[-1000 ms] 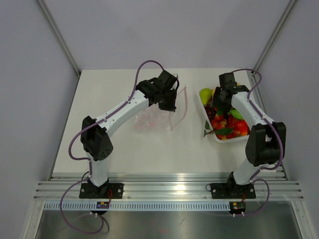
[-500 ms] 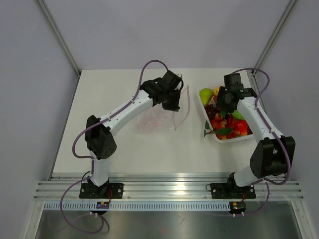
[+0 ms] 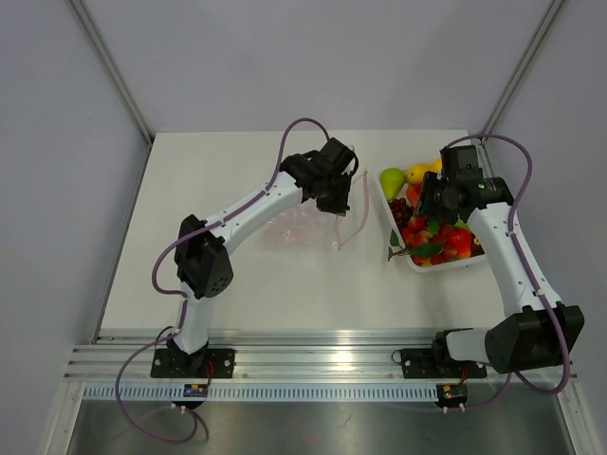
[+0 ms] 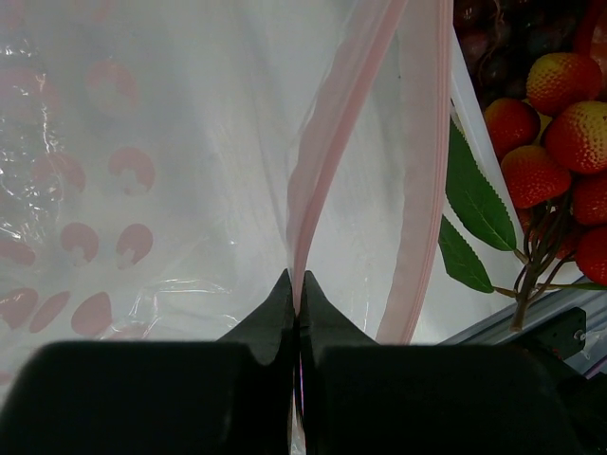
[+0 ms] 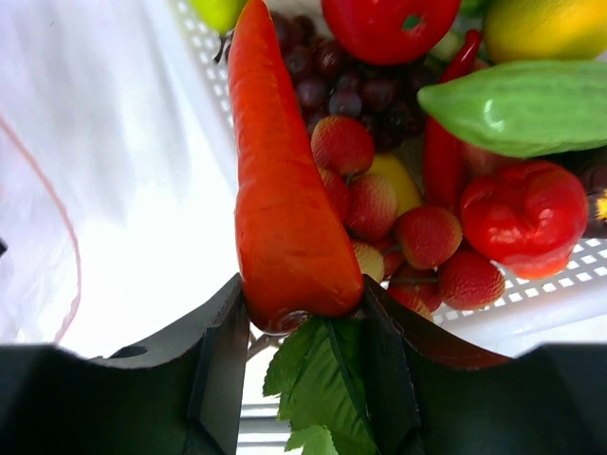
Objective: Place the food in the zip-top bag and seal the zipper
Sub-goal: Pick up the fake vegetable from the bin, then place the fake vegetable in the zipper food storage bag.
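Note:
My left gripper (image 4: pixel 297 280) is shut on the near pink-red zipper strip (image 4: pixel 327 123) of the clear zip-top bag (image 4: pixel 142 142) and holds the mouth up and open. The far strip stands apart to the right. In the top view the left gripper (image 3: pixel 340 196) holds the bag (image 3: pixel 299 227) just left of the white tray (image 3: pixel 417 263). My right gripper (image 5: pixel 303 313) is shut on the thick end of an orange carrot (image 5: pixel 285 190) with green leaves, above the tray's left edge. The right gripper (image 3: pixel 427 204) hangs over the food (image 3: pixel 444 239).
The tray (image 5: pixel 531 303) holds dark grapes (image 5: pixel 341 90), strawberries (image 5: pixel 427 237), a green pod (image 5: pixel 531 104), a red fruit (image 5: pixel 526 213) and a yellow fruit (image 5: pixel 545 28). Strawberries (image 4: pixel 550 123) and green leaves (image 4: pixel 474 199) lie just beyond the bag's mouth. Walls close in on the table's sides and back.
My left gripper has carried the bag's mouth to the right, closer to the tray. My right arm has swung to the right, its gripper staying over the tray.

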Motion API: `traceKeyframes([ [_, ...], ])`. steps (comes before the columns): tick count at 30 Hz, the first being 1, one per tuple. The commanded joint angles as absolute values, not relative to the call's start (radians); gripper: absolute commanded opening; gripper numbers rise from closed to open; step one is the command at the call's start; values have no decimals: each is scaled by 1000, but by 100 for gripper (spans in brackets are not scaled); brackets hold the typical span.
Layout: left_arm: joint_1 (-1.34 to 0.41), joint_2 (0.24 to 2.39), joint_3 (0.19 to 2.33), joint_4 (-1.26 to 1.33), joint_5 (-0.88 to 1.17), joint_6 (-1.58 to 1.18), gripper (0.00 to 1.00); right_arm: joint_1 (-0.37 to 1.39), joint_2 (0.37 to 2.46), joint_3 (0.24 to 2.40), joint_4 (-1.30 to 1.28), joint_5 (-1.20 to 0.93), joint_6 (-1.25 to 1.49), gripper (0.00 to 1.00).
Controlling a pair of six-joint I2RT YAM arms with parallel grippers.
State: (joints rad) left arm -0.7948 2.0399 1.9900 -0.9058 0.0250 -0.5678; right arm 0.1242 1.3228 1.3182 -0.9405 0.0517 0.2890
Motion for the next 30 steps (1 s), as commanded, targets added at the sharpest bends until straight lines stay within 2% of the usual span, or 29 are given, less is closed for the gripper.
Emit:
traceKeyframes([
  [1,-793,2025,2040,-894,37,-548,0,120,1289,1362,-1008,-26,253,29],
  [16,-793,2016,2049,-913,80,-508,0,155,1230,1540,-1115,-274,221,27],
  [22,-793,2006,2048,-920,83,-508,0,302,1262,1578,-1111,-249,256,27],
  [30,-776,1956,2026,-910,121,-514,0,362,1325,1565,-1100,-199,279,26],
])
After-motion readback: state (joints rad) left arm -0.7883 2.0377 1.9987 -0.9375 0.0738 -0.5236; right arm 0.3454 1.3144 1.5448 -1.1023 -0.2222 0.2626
